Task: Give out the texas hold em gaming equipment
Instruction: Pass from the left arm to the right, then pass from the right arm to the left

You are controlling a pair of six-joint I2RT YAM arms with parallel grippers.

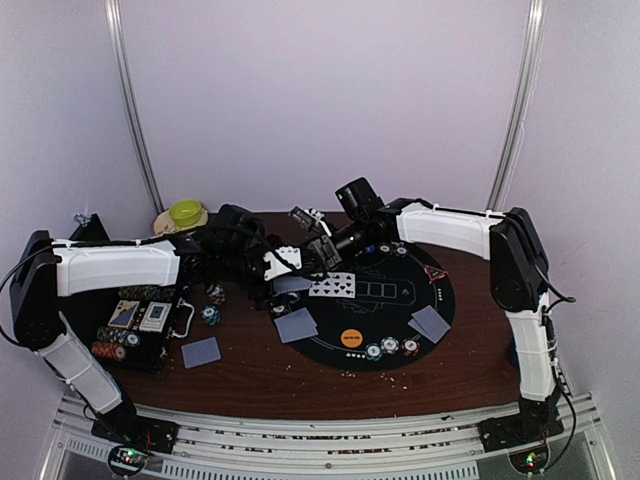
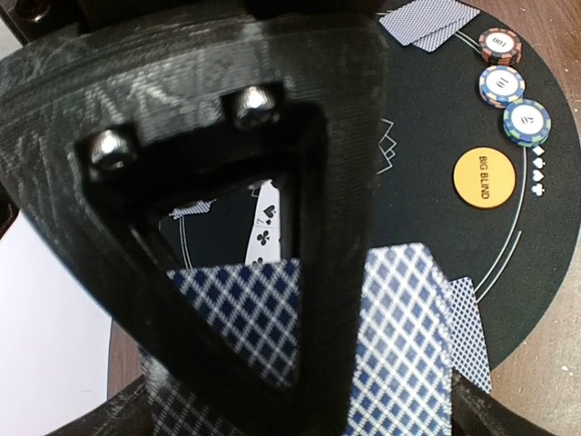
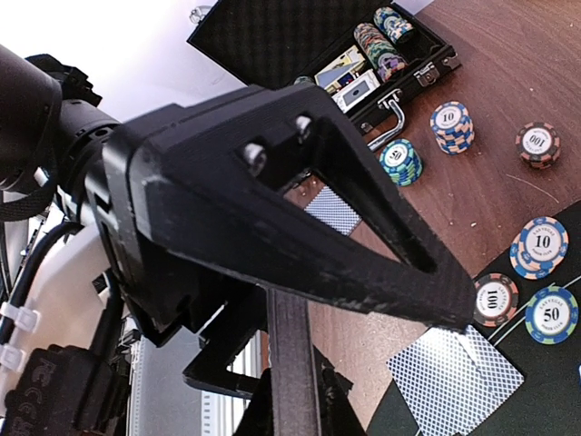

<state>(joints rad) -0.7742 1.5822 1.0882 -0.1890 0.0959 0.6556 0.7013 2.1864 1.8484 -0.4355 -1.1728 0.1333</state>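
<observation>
Over the left edge of the round black mat (image 1: 395, 320), the left end effector (image 1: 282, 288) hangs with blue-backed cards (image 2: 408, 345) held between its jaws. Farther across the mat sit an orange button disc (image 2: 484, 177) and three striped chips (image 2: 502, 84). The right end effector (image 1: 322, 252) hangs alongside; whether it grips anything cannot be told.
</observation>
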